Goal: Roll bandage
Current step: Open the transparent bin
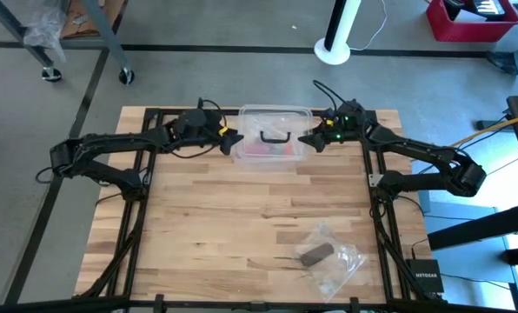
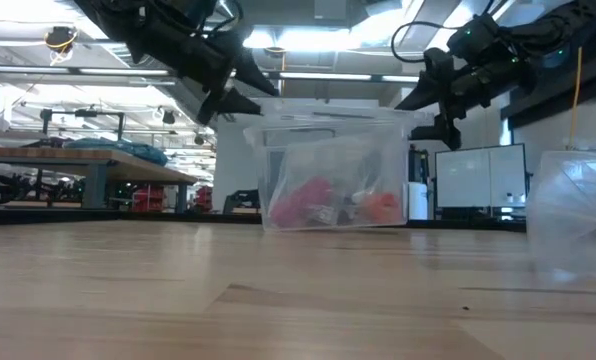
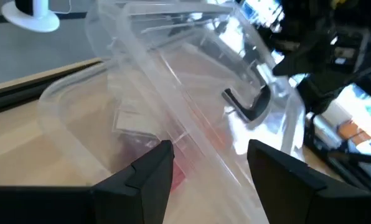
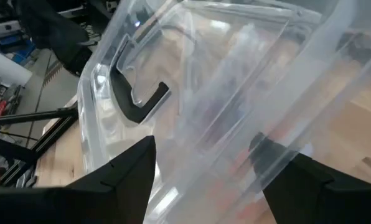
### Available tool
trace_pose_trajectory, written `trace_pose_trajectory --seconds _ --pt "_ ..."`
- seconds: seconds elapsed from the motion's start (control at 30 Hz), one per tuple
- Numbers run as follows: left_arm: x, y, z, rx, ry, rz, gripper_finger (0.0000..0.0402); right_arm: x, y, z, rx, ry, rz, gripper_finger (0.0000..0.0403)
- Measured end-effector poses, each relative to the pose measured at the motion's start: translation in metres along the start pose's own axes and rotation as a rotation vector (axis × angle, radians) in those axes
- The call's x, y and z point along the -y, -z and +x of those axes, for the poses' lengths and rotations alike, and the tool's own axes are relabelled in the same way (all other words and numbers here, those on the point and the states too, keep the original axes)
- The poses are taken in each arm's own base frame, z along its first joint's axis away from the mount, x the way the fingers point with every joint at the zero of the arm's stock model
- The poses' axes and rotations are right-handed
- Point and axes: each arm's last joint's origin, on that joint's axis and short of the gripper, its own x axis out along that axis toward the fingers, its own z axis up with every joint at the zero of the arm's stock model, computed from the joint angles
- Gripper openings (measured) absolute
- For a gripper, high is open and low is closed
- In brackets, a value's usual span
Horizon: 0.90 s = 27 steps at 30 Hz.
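The bandage (image 1: 315, 255) is a dull brown piece lying inside a clear thin plastic bag (image 1: 333, 261) on the table's near right part. No gripper is near it. At the far middle stands a clear plastic box (image 1: 272, 115) with a black handle (image 1: 275, 136) on its lid. My left gripper (image 1: 233, 139) is open at the box's left end. My right gripper (image 1: 308, 139) is open at its right end. In both wrist views the box's rim runs between the spread fingers. My left gripper has the box's left-end rim (image 3: 192, 149) between its open fingers, coming level from the table's left; I cannot tell whether a finger touches it. My right gripper likewise has the right-end rim (image 4: 201, 146) between its open fingers, coming from the right; touch cannot be told. The box stands on the table.
Red and orange items (image 2: 313, 203) lie inside the box. The black frame rails (image 1: 374, 187) run along the table's left and right sides. Bare wood (image 1: 233, 209) lies between the box and the bag.
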Motion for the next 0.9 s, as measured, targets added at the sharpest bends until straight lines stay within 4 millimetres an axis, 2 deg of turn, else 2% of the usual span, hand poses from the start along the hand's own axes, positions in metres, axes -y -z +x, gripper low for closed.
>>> trace_pose_trajectory --seconds 0.23,0.37,0.5,0.9 --pt "0.004 -0.002 0.000 0.038 0.022 -0.015 0.0196 0.000 0.000 0.000 -0.003 -0.006 -0.031 0.0259" --pt "0.004 -0.002 0.000 0.031 0.017 -0.007 0.0196 -0.002 0.000 0.000 -0.023 -0.070 -0.073 0.0259" --pt "0.004 -0.002 0.000 0.032 0.019 0.007 0.0196 -0.007 -0.002 -0.007 -0.002 -0.096 -0.091 0.0259" --pt "0.003 -0.001 0.000 0.031 0.014 0.035 0.0196 -0.005 -0.005 -0.009 0.064 0.036 -0.042 0.0259"
